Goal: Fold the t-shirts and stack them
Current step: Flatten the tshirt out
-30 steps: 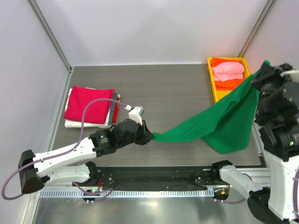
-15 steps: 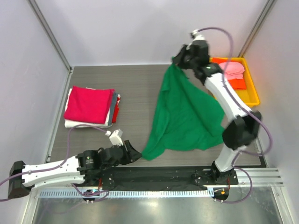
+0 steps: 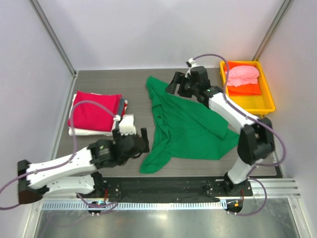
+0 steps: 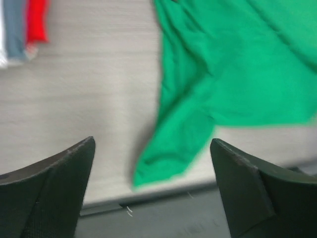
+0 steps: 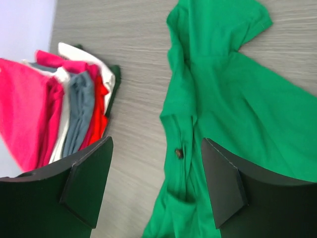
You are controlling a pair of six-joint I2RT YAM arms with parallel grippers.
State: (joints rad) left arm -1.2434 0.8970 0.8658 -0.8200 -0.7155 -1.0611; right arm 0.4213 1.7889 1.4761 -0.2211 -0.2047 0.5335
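Note:
The bright green t-shirt (image 3: 190,126) lies loosely spread and wrinkled on the middle of the table, and neither gripper holds it. My left gripper (image 3: 145,140) hovers open at the shirt's near-left corner; in the left wrist view (image 4: 152,145) that green corner (image 4: 168,158) lies below, between the wide fingers. My right gripper (image 3: 171,85) is open above the shirt's far-left edge, and the right wrist view (image 5: 157,144) shows the green cloth (image 5: 228,104) underneath. A folded stack with a crimson shirt (image 3: 94,110) on top sits at the left, with white, grey and red edges (image 5: 79,114) showing.
A yellow tray (image 3: 266,103) at the back right holds a pink shirt (image 3: 242,74) on an orange one (image 3: 246,89). The table's near edge (image 4: 148,198) runs just below the green corner. Grey walls enclose the table on three sides.
Both grippers have opened and let go of the green shirt, which has dropped onto the table. The right arm swung from the right to the back middle, and the left gripper shifted slightly.

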